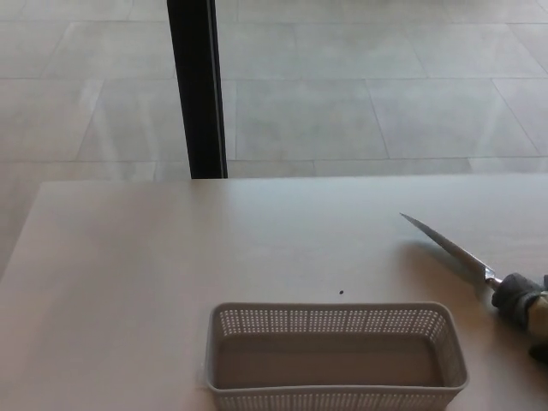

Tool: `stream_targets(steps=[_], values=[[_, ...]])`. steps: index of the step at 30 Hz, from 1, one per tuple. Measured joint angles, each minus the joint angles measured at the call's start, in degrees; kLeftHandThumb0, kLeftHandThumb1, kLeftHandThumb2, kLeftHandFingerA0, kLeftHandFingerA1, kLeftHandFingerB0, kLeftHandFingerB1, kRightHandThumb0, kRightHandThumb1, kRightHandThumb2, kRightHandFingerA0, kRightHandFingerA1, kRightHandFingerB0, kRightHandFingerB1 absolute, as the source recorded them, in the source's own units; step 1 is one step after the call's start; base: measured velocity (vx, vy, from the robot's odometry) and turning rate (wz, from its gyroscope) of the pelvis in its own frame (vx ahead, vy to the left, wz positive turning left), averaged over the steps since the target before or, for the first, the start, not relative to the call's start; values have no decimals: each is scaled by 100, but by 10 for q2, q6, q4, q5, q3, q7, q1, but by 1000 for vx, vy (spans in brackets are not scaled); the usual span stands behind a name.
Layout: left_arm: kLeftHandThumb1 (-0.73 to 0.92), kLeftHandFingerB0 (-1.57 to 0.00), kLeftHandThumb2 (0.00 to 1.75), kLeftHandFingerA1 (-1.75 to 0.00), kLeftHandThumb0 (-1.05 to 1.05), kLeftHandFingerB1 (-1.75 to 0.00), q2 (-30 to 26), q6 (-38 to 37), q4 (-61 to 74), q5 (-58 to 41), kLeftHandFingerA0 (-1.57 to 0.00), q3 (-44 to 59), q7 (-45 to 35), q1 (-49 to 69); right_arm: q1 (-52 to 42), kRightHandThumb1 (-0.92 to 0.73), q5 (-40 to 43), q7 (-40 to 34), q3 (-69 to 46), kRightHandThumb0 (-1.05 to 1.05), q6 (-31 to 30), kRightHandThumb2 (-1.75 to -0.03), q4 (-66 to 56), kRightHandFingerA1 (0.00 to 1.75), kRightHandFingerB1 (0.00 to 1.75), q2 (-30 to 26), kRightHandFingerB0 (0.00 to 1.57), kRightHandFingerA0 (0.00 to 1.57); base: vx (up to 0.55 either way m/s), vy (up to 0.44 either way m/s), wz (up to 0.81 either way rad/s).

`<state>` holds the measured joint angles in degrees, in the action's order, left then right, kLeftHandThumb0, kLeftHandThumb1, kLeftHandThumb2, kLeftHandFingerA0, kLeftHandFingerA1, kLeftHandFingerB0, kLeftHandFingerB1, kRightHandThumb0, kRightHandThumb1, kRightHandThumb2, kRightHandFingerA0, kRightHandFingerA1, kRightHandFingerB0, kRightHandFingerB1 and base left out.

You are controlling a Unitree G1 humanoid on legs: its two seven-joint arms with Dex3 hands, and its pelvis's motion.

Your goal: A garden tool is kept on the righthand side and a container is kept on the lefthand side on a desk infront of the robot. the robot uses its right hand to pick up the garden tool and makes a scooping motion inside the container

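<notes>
A grey perforated basket (336, 310) stands empty at the table's near edge, centre. To its right, a garden trowel (451, 247) with a shiny metal blade and a grey collar (516, 296) points up-left. The blade is turned nearly edge-on and casts a faint shadow on the table. The handle runs out of the picture at the right edge. Only a dark sliver of my right hand (542, 351) shows there, closed around the handle. The trowel is apart from the basket, its tip beyond the far right corner. My left hand does not show.
The pale table (154, 257) stretches to the left and behind the basket, with a tiny dark speck (341, 292) just beyond the basket. A black vertical post (197, 86) stands behind the table's far edge, over a tiled floor.
</notes>
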<state>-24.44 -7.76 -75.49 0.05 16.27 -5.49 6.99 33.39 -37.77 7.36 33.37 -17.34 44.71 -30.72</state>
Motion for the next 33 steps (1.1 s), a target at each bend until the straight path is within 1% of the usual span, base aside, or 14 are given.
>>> stream_targets(steps=[1, 3, 5, 8, 10, 11, 12, 13, 15, 19, 20, 21, 22, 33], values=[[64, -65, 59, -90, -57, -48, 0, 0, 0, 0, -72, -2, 1, -1, 2, -67, -5, 1, 5, -33, -3, -60, 1, 105, 35, 0, 32, 89, 0, 0, 0], [65, -71, 59, -101, -56, -53, 0, 0, 0, -1, -71, 0, 0, -3, 2, -70, -17, -5, 14, -32, 0, -62, 4, 125, 49, -6, 54, 68, 0, 0, 0], [65, -66, 59, -76, -56, -48, 0, 0, -1, -2, -71, 0, 0, -2, -1, -72, -28, -22, 18, -36, 8, -66, 5, 147, 55, -10, 61, 68, 0, 0, 0], [65, -64, 59, -72, -54, -48, 1, 0, -2, -2, -73, 0, 0, -2, -11, -77, -35, -56, 13, -39, 21, -67, 8, 158, 67, -12, 70, 72, 0, 0, 0], [65, -66, 59, -72, -56, -47, 1, 0, -2, -2, -73, 0, 0, -3, -20, -80, -34, -79, 0, -36, 32, -67, 8, 168, 94, -12, 82, 77, 0, 0, 0], [64, -65, 59, -76, -56, -47, 1, 0, -2, -2, -72, 0, 0, -3, -22, -82, -34, -90, -6, -37, 38, -67, 8, 171, 115, -13, 73, 80, 0, 0, 0], [63, -64, 59, -82, -57, -47, 1, 0, -2, -2, -73, 0, 0, -4, -27, -80, -33, -106, -14, -39, 46, -68, 8, 167, 79, -13, 73, 78, 0, 0, 0], [65, -62, 59, -73, -57, -46, 1, 0, -2, -2, -70, 0, 0, -4, -32, -74, -32, -117, -20, -36, 52, -67, 8, 163, 64, -13, 78, 80, 0, 0, 0], [65, -60, 59, -72, -57, -46, 1, 0, -2, -2, -67, 0, 0, -5, -42, -74, -29, -139, -33, -30, 66, -72, 8, 170, 113, -14, 73, 83, 0, 0, 0], [65, -61, 60, -74, -56, -46, 1, 0, 1, -2, -70, -1, 0, -6, -61, -68, -22, -184, -61, -30, 104, -67, 6, 173, 97, -18, 81, 89, 0, 0, 0], [64, -62, 59, -82, -59, -46, 1, 0, 1, -2, -69, -1, 0, -6, -65, -63, -21, -195, -70, -28, 115, -83, 6, 175, 141, -19, 67, 85, 0, 0, 0], [64, -62, 59, -82, -59, -46, 1, 0, 1, -2, -69, -1, 0, -6, -68, -63, -19, -202, -76, -28, 123, -83, 6, 175, 141, -20, 67, 85, 0, 0, 0], [65, -62, 60, -71, -55, -46, 1, 0, 1, -2, -71, -1, 0, -7, -72, -67, -17, -212, -84, -28, 134, -84, 6, 175, 169, -20, 59, 83, 0, 0, 0], [64, -66, 59, -81, -55, -48, 1, 0, 1, -2, -73, -1, 0, -7, -103, -59, 23, -248, -194, -17, 237, -102, -5, 175, 153, -28, 70, 88, 0, 0, 0]])
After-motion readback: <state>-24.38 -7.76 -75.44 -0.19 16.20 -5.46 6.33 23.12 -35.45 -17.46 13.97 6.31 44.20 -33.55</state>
